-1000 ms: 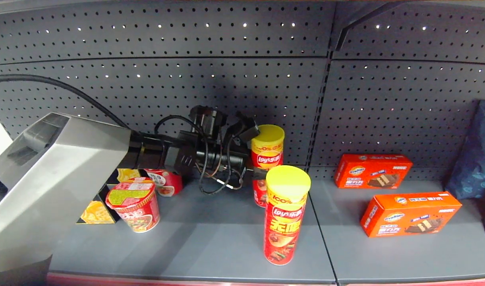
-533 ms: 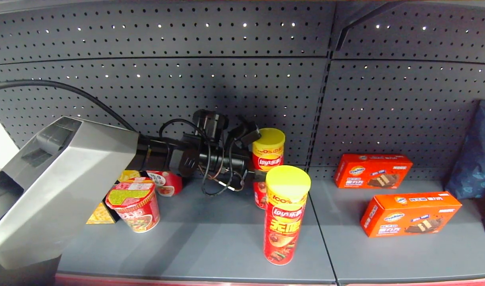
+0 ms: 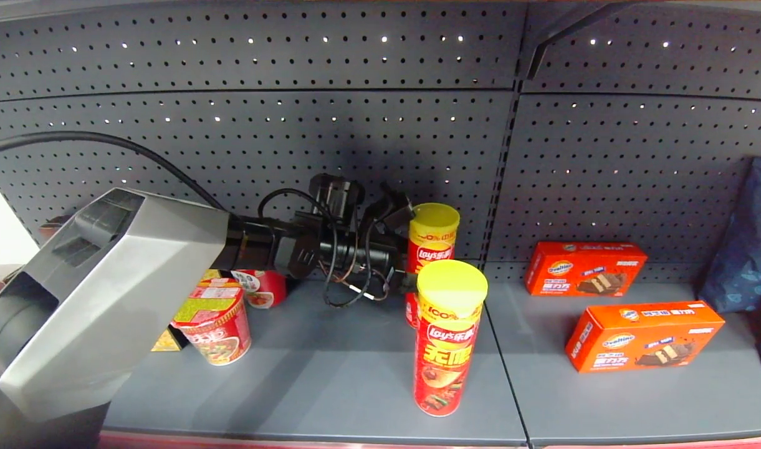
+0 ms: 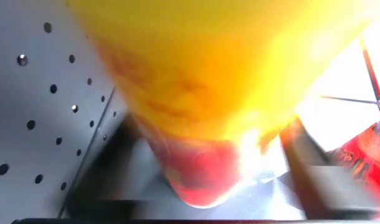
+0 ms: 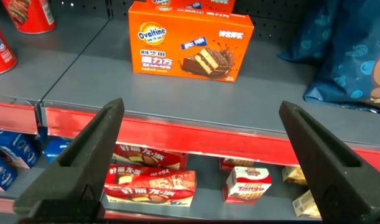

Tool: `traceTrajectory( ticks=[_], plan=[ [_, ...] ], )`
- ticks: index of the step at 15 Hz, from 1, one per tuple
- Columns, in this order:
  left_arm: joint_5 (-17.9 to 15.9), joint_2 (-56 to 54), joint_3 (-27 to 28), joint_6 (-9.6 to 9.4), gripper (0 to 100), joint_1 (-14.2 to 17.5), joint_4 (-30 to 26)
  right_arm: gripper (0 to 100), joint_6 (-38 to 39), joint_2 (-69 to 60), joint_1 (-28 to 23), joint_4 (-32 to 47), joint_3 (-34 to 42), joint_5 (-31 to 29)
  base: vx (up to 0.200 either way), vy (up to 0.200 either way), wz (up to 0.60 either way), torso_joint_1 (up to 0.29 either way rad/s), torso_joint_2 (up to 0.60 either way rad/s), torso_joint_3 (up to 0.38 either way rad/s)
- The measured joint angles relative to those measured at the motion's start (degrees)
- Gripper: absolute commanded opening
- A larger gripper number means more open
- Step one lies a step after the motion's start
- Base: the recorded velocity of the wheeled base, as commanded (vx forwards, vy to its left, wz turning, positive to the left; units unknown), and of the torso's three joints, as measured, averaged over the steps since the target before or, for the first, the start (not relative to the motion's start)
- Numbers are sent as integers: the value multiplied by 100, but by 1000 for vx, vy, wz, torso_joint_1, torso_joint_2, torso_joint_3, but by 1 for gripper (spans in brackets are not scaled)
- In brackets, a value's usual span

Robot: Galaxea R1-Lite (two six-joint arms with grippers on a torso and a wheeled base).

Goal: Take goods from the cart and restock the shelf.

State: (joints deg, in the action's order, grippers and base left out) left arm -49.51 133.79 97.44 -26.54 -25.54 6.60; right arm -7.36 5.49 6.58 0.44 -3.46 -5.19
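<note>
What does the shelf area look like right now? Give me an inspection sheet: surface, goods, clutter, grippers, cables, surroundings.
Surface: grey shelf, two panels meeting at a seam.
Job's things: rear chip can in the left gripper, behind the upright front chip can; cannot tell if its base touches the shelf.
Clutter: noodle cup upright, second cup behind it; rear orange box and front orange box standing on their long edges; blue bag far right.
Grippers: left gripper opening around the rear chip can; right gripper open, before the shelf's red edge.
Cables: black cable along the left arm; loose wires at its wrist.
Surroundings: pegboard wall; boxes on the shelf below.
</note>
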Motion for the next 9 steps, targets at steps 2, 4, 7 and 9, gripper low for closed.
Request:
traceTrajectory(
  ticks=[2,4,7,9],
  plan=[
    [0,0,-28,-113,100,-4,-2,100,-5,0,0,0,-1,2,0,0,0,0,0,0],
    [0,-11,-122,-404,100,44,-6,100,-7,2,0,0,0,2,0,0,0,0,0,0],
    [90,-282,-638,-803,100,256,11,100,-7,2,0,0,-1,46,0,0,0,0,0,0],
    [227,-675,-1180,-959,100,453,60,100,-10,2,5,49,-22,197,0,0,0,0,0,0]
  ],
)
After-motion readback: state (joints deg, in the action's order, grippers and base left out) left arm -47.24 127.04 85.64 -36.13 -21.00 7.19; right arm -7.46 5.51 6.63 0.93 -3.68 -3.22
